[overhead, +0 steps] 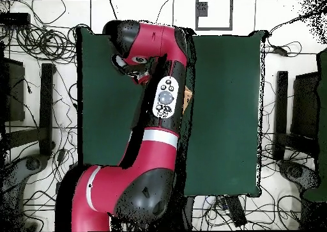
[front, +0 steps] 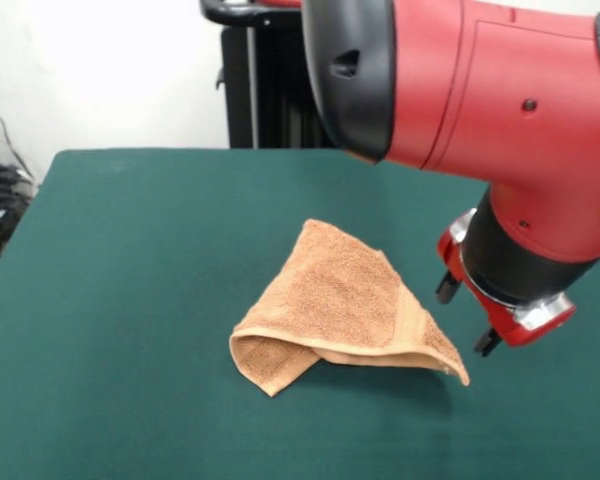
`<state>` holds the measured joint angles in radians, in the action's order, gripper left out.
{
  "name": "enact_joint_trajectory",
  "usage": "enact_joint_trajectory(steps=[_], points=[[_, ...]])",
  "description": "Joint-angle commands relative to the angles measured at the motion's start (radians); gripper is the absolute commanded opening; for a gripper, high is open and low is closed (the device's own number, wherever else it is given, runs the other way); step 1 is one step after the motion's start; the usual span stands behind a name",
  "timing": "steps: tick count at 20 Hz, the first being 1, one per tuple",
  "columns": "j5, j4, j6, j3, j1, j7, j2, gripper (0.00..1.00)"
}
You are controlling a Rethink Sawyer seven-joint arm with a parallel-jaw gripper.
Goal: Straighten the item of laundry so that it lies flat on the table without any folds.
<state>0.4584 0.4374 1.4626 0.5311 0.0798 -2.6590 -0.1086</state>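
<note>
Here, the large rectangular table with the dark green felt-like top (front: 130, 300) fills most of the front view. In the overhead view it shows as a green field (overhead: 223, 114) with the arm lying across its middle. The red and black robot arm (front: 480, 100) comes in from the upper right of the front view, its thick wrist bending down towards the cloth top. Seen from overhead, the arm (overhead: 159, 114) runs from the base at the bottom up over the table and hides nearly everything beneath it.

The small orange-tan terry-cloth towel (front: 345, 305) lies near the middle of the table, folded over itself into a rough triangle. One corner points towards the far side, a woven band runs along its right hem, and a doubled flap is tucked under at the lower left. From overhead only a sliver of tan (overhead: 188, 96) peeks out beside the arm.

The gripper (front: 467, 315) hangs just beside the towel's right edge. Its two dark fingertips stand apart, holding nothing.
</note>
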Motion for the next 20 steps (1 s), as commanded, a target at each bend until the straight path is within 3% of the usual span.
enact_joint_trajectory(steps=[1, 11, 20], points=[[0.046, -0.019, 0.095, 0.003, -0.011, -0.347, -0.031, 1.0], [0.079, -0.11, 0.128, 0.065, -0.031, -0.407, -0.087, 1.0], [0.17, -0.215, 0.212, 0.204, -0.052, -0.568, -0.149, 1.0]])
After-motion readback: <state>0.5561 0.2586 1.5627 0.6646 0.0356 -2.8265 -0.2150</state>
